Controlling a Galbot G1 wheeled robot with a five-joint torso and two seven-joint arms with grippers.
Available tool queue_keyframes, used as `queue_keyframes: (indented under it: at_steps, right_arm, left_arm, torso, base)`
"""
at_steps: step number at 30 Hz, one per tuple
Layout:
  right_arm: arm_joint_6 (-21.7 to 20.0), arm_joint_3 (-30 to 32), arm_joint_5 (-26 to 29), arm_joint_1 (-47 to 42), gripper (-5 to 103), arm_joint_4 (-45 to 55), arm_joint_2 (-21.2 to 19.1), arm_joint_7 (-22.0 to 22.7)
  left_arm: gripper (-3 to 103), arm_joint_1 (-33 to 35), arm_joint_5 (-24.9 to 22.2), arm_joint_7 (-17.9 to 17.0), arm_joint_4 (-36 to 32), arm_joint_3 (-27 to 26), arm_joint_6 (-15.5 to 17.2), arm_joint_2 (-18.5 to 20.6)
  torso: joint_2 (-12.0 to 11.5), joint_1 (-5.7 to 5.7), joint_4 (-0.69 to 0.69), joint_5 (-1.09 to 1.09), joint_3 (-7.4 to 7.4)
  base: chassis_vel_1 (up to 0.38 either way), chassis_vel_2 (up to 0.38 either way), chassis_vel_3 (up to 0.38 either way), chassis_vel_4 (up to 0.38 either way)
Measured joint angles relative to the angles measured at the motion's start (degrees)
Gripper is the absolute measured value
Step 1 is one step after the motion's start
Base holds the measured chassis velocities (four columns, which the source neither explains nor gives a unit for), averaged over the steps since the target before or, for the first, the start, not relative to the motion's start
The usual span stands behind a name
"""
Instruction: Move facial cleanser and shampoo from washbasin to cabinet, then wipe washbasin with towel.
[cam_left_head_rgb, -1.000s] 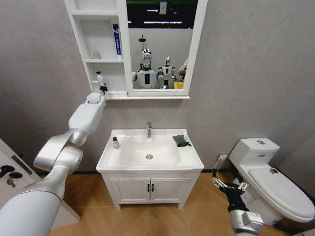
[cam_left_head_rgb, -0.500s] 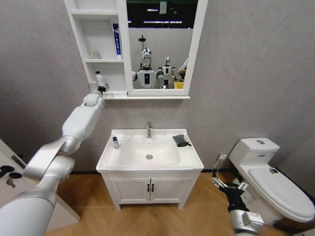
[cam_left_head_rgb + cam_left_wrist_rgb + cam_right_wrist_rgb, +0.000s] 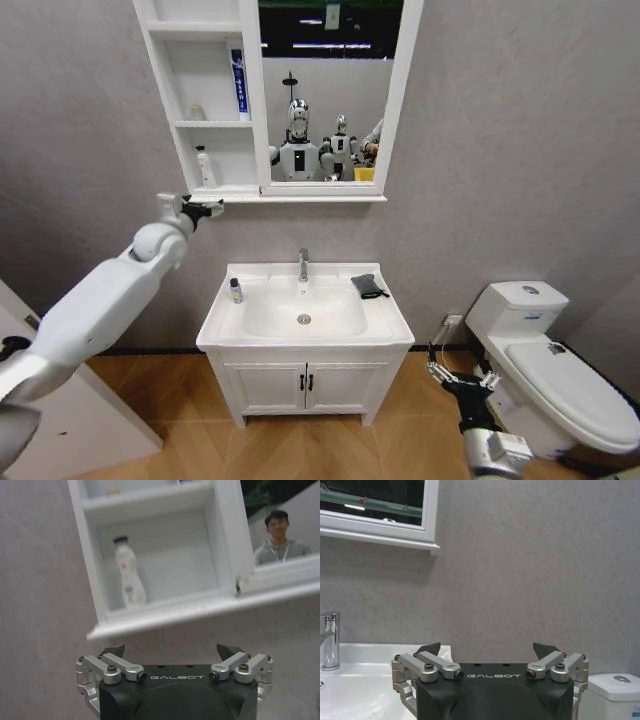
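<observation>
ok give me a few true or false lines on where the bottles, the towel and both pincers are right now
1. A white bottle stands upright in the lowest niche of the cabinet. True.
2. The left pincer is shut on that bottle. False: it is open, off the bottle, below the cabinet's bottom ledge.
3. A small dark-capped bottle stands on the washbasin rim, on the robot's left of the bowl. True.
4. The towel lies inside the bowl over the drain. False: it lies on the rim, on the robot's right of the faucet.
5. The right pincer holds the towel. False: it is open and empty, low beside the toilet.
</observation>
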Motion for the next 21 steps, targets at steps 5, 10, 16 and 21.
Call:
queue_keyframes:
  at_steps: [5, 10, 16, 21]
  right_arm:
    - [-0.1, 0.3, -0.1, -0.4, 100, 0.8, 0.2, 0.0]
    - [0.2, 0.6, -0.4, -1.2, 100, 1.2, 1.1, 0.0]
    - [0.3, 0.5, -0.8, -1.5, 100, 1.5, 1.6, 0.0]
    - [0.7, 1.0, -0.8, -1.7, 100, 1.4, 1.7, 0.0]
  left_arm:
    - [100, 14.3, 4.2, -0.7, -2.0, -4.6, -2.3, -1.1]
    - [100, 20.3, 7.2, -3.7, -0.1, -5.5, -3.5, -4.5]
    - [100, 22.1, 7.7, -5.2, 2.3, -4.6, -4.3, -7.6]
    - [100, 22.3, 7.3, -6.2, 5.1, -3.1, -4.7, -12.1]
  torso:
    - [0.0, 0.0, 0.02, -0.03, 0.01]
    - [0.0, 0.01, -0.02, -0.02, 0.01]
    - [0.0, 0.01, -0.01, -0.02, 0.01]
    - [0.0, 0.01, -0.01, -0.03, 0.01]
  base:
    - [0.0, 0.0, 0.0, 0.0]
    - [0.0, 0.0, 0.0, 0.0]
    - [0.0, 0.0, 0.0, 0.0]
    - [0.0, 0.0, 0.0, 0.0]
